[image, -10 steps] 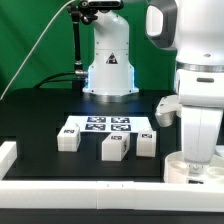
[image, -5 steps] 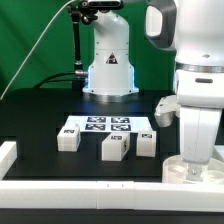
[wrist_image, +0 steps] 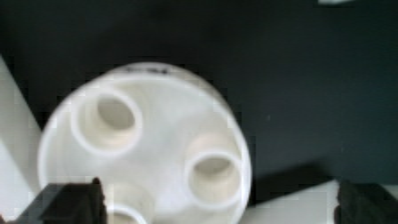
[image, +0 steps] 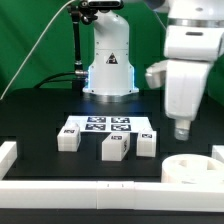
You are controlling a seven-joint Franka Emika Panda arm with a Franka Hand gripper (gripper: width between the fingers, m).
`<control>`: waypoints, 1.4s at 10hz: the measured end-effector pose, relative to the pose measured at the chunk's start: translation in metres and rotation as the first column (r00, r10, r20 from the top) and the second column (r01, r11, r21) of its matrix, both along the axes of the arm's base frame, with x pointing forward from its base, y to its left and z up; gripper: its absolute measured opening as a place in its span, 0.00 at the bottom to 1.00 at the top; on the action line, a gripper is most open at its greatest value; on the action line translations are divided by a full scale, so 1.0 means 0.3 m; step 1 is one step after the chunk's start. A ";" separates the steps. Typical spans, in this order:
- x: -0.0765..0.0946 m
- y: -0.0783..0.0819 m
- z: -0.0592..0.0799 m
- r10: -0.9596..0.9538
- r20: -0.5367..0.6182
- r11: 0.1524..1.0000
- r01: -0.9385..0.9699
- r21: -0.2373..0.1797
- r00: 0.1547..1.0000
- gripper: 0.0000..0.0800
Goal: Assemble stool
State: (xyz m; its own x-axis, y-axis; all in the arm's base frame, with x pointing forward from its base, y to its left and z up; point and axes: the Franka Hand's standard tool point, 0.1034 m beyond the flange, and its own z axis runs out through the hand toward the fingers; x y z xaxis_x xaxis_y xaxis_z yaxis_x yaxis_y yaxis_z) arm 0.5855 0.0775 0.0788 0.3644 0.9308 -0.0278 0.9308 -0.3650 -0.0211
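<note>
Got the gripper (image: 183,128) spread wide and gripping nothing, hanging in the air right above the seat (image: 195,170). Same story from the wrist view: fingers (wrist_image: 68,202) far apart, seat (wrist_image: 143,140) below, touched by neither.

Found the seat at the near corner of the table (image: 40,115), on the exterior view's right, just behind the front rail (image: 90,188). Lying flat with the sockets (wrist_image: 111,118) facing up. Round, so no long axis to fuss over there.

Probably off to fetch a leg (image: 146,143) next, judging by those empty sockets. So here's the relation to care about: off toward the exterior view's left of the gripper and lower down, apart from the seat. Picking that one as the nearest, sitting just beside the marker board (image: 105,125). Can't really tell a long axis on such stubby blocks from here, so no call on how to line up the jaws.

Counting now: one seat and three legs in view, meaning that nearest one, a middle leg (image: 114,148) and a far leg (image: 68,138). Two full sockets plus a sliver of a third in the wrist view. Only one arm, so no choosing there.
</note>
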 end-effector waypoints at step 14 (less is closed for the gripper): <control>-0.137 -0.287 -0.077 -0.726 0.004 0.687 0.725 0.041 0.688 0.81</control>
State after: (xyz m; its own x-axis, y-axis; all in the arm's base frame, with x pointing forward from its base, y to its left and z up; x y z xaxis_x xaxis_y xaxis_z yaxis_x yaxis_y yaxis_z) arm 0.5444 -0.0088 0.0557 0.9266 0.3760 0.0116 0.3762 -0.9260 -0.0319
